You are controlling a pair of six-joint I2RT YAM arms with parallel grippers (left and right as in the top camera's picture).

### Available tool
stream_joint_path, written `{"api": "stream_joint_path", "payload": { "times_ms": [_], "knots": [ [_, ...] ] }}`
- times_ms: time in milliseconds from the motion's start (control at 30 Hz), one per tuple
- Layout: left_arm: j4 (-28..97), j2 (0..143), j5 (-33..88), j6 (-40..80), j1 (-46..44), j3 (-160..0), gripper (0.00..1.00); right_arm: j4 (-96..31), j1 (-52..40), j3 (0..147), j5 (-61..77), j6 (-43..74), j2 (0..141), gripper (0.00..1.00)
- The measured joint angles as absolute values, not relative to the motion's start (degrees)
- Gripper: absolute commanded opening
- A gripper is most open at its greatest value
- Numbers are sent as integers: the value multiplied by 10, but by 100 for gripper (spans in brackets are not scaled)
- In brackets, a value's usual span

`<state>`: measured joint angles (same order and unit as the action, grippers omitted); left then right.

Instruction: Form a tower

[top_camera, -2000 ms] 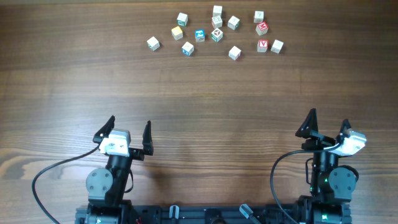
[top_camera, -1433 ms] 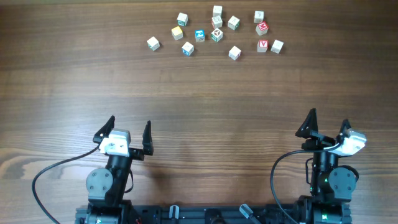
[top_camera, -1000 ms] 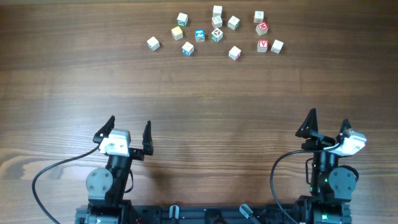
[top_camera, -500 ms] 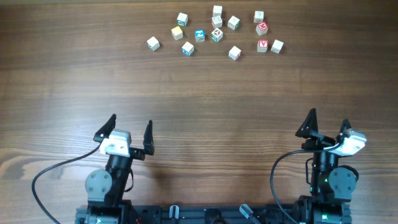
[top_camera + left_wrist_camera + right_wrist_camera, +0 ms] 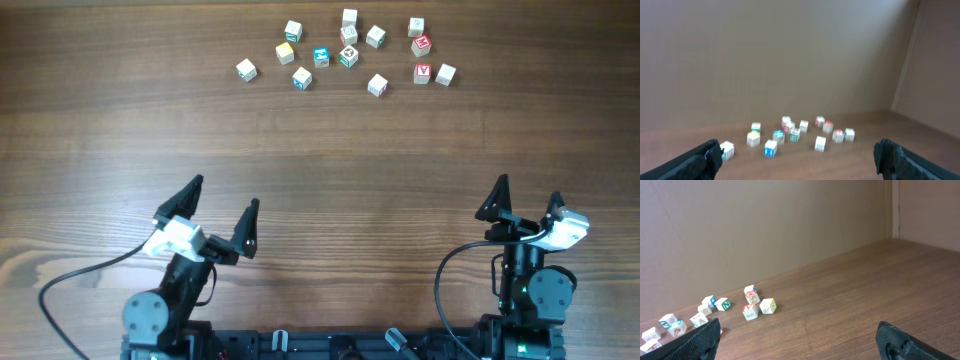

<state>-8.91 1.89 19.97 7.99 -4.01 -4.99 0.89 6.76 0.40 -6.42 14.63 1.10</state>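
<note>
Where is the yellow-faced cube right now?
Overhead view: the yellow-faced cube lies in the far cluster's left part, just left of the blue-topped cube.

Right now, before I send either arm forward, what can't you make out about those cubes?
Overhead: markings on most cubes are too small to read; from straight above, stacking cannot be judged.
Left wrist: the whole view is blurred, so cube faces are unreadable.
Right wrist: the leftmost cubes are cut off by the frame edge and partly hidden behind a finger of the right gripper.
</note>
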Motion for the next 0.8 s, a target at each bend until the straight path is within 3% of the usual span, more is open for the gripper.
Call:
{"api": "stream_joint_path", "payload": {
  "times_ms": [200, 467, 667, 800],
  "knots": [
    [-57, 195, 213, 100, -40, -197, 100, 9, 68, 4, -64, 146, 13, 100],
    [-12, 597, 303, 109, -40, -465, 100, 9, 68, 4, -64, 146, 13, 100],
    [77, 655, 400, 146, -40, -497, 100, 9, 68, 4, -64, 146, 13, 100],
    [70, 655, 419, 160, -40, -497, 100, 9, 68, 4, -64, 146, 13, 100]
  ]
}}
